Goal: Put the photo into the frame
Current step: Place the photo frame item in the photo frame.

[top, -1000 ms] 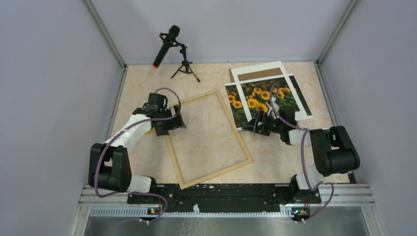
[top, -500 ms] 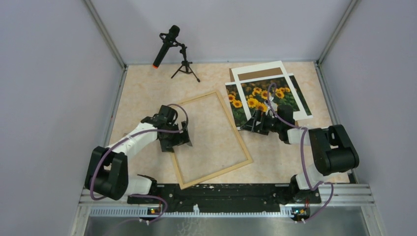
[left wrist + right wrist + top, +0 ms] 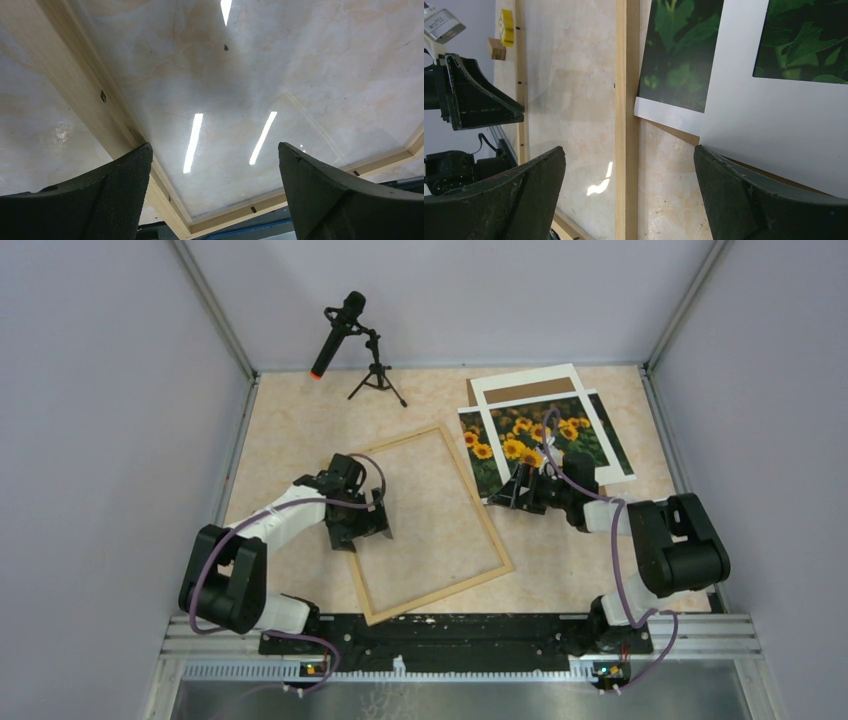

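While the photo [image 3: 522, 443] lies outside the frame [image 3: 441, 593], at the far right of the table [image 3: 290, 420], you have both grippers spread wide and holding nothing. The sunflower print is partly covered by the white mat [image 3: 522, 376]. The mat sits on top of it and is shifted toward the far wall, so the brown backing board [image 3: 530, 392] shows in the upper part of the cutout and the flowers in the lower part. The frame lies flat in the middle of the table, turned at an angle, and strips of light reflect on the pane [image 3: 240, 90] inside its rails. In the right wrist view you can see that the near left corner of the photo, with its white border, comes up to the right rail of the frame. Whether it only touches the rail or lies a little over it, I cannot tell. Your right gripper [image 3: 508, 490] hangs low over this place, with one finger [image 3: 514, 200] above the pane, the other on the side of the mat, and the rail between them. Your left gripper [image 3: 381, 518] is over the left rail of the frame, with one finger [image 3: 100, 200] above the wood and the gap between the fingers above the pane. A microphone [image 3: 340, 330] on a small tripod stands near the far edge of the table, well apart from all of this.
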Robot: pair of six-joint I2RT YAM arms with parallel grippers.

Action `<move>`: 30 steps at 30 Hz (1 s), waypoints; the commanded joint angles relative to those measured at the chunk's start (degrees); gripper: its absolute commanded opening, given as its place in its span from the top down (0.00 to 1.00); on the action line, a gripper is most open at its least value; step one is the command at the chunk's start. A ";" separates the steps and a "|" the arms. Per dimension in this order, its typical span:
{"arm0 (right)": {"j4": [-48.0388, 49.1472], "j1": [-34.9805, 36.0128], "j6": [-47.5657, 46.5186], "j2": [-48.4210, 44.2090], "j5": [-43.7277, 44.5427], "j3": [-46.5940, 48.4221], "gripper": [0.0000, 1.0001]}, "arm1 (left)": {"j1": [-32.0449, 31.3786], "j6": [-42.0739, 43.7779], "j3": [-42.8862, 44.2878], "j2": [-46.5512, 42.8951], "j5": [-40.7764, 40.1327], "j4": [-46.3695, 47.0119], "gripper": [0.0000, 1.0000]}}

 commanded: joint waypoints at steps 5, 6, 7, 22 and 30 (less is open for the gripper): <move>-6.40 0.95 -2.81 1.43 4.60 -0.21 0.01 | -0.44 2.68 6.04 -5.17 -2.66 -4.26 0.02; -6.25 0.99 -2.82 1.33 4.90 -0.21 0.01 | -0.40 3.47 7.48 -6.58 -3.11 -5.26 0.02; -6.20 0.99 -2.82 1.34 5.16 -0.27 0.01 | -0.44 4.29 9.15 -7.98 -3.66 -5.96 0.02; -22.66 0.97 -2.97 -8.40 13.50 3.56 0.01 | -0.44 14.55 27.03 -13.65 3.10 10.07 0.02; -32.52 1.26 -2.05 -12.96 18.01 8.33 0.01 | -1.19 18.34 26.44 -8.01 4.08 12.05 0.02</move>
